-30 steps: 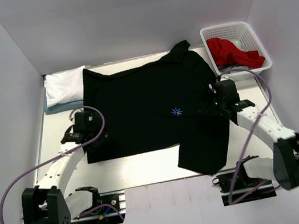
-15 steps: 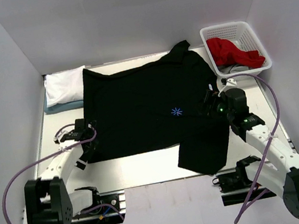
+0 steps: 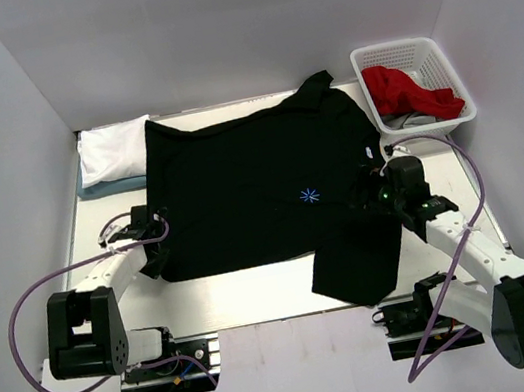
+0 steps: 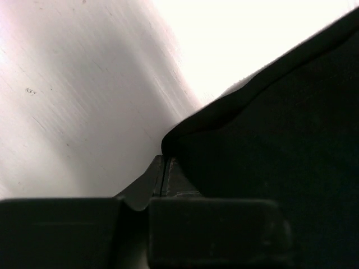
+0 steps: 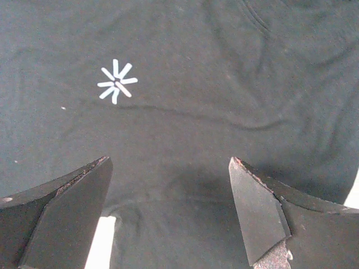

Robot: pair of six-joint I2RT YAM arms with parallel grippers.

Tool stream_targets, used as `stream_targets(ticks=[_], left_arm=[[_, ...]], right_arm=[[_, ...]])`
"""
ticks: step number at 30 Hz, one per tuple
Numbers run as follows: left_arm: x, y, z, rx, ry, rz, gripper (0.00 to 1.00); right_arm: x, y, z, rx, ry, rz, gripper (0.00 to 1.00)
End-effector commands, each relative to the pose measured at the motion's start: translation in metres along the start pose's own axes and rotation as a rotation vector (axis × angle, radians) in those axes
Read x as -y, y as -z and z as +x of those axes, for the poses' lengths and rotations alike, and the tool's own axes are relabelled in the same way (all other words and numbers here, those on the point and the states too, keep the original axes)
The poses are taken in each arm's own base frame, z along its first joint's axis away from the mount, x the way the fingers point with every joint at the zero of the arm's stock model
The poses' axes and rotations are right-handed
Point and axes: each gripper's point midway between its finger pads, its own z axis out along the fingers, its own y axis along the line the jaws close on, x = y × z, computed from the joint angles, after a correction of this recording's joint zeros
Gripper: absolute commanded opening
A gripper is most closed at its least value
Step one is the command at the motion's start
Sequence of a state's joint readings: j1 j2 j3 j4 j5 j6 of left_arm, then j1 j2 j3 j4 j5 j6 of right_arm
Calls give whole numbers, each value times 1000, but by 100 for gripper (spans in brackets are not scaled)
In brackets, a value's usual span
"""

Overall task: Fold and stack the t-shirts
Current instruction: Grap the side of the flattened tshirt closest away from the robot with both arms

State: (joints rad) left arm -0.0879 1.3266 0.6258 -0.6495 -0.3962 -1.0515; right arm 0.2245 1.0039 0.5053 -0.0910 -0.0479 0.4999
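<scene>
Black cloth t-shirt (image 3: 259, 181) with a small blue star mark (image 3: 310, 195) lies spread flat across the middle of the pale counter (image 3: 250, 300), laid out for folding. At its near-left hem corner the left jaws are closed on the cloth, probably to carry that side over. The right jaws stand wide apart above the fabric beside the mark, holding nothing. A folded white t-shirt (image 3: 112, 149) sits far-left, likely the stack.

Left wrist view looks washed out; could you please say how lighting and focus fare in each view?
Left wrist: glare whitens the table, and the left pincer, shut on the black t-shirt, is dark and blurred. Right wrist: evenly lit, star mark sharp. Top external: even light, all sharp.
</scene>
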Motion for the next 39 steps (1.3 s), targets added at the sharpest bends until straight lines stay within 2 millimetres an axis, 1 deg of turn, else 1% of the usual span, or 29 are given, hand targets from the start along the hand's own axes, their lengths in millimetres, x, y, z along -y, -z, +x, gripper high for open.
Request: stream_targets(ticks=[1,2,4,5,7,8,9,10,11,12,13,14,16,17,18,20,21,23,26,28,29,31,32,34,35,36,37,38,39], left_arm=[[-17,-12,26,-92,-45,-48,0],[-16,-11,27,-102,-44,-43,0],[-13,-4,24,-95,-42,-12,0],[-11,-1,23,-94,-45,7,0],[-11,2,22,-83,-36,27,0],[-10,6,21,-79,-28,51,0],[-12,7,22,-76,-26,55,0],[-10,9,20,-69,-21,67,0],[-8,10,18,-58,-24,85,0],[-9,11,18,-53,-30,93,0],[-7,11,17,-49,-27,100,0],[-6,13,17,-52,-33,114,0],[-6,13,17,-52,-33,115,0],[-10,13,16,-46,-37,98,0],[-10,13,16,-46,-37,97,0],[-9,12,14,-31,-42,100,0],[-13,9,17,-41,-49,85,0],[-12,8,23,-68,-63,87,0],[-13,7,24,-73,-67,80,0],[-14,8,24,-72,-66,81,0],[-12,11,22,-64,-60,94,0],[-9,15,22,-71,-54,121,0],[-8,16,21,-66,-51,128,0],[-8,19,21,-70,-50,138,0],[-9,21,21,-70,-49,140,0],[-6,23,18,-64,-46,148,0],[-7,24,18,-63,-45,149,0],[-7,24,18,-63,-45,149,0],[-7,24,18,-63,-45,149,0]], right_arm=[[-1,13,-14,19,-11,40,90],[12,16,-4,-23,-12,102,90],[11,20,3,-69,-1,112,90],[13,29,14,-142,20,129,90],[-3,34,39,-278,8,40,90],[0,42,60,-371,3,47,90],[-2,45,78,-455,-16,23,90],[-2,48,88,-493,-19,19,90],[3,56,102,-553,-24,40,90],[7,60,115,-595,-26,53,90],[10,63,119,-610,-36,77,90],[14,72,128,-653,-48,104,90],[15,79,134,-673,-73,145,90],[19,85,141,-704,-79,174,90],[19,88,145,-717,-117,199,90],[20,92,151,-730,-112,211,89],[19,92,152,-732,-123,219,89],[19,93,153,-727,-135,250,85],[20,91,161,-754,-138,285,85],[22,89,167,-783,-131,310,82],[25,87,173,-811,-121,335,79],[27,83,175,-815,-101,355,73],[29,81,176,-820,-98,368,63],[32,77,177,-817,-75,390,52],[33,75,177,-822,-72,399,52],[36,72,178,-820,-60,413,50],[35,70,179,-821,-56,414,36],[36,67,176,-808,-54,426,24],[33,60,172,-775,-49,410,13]])
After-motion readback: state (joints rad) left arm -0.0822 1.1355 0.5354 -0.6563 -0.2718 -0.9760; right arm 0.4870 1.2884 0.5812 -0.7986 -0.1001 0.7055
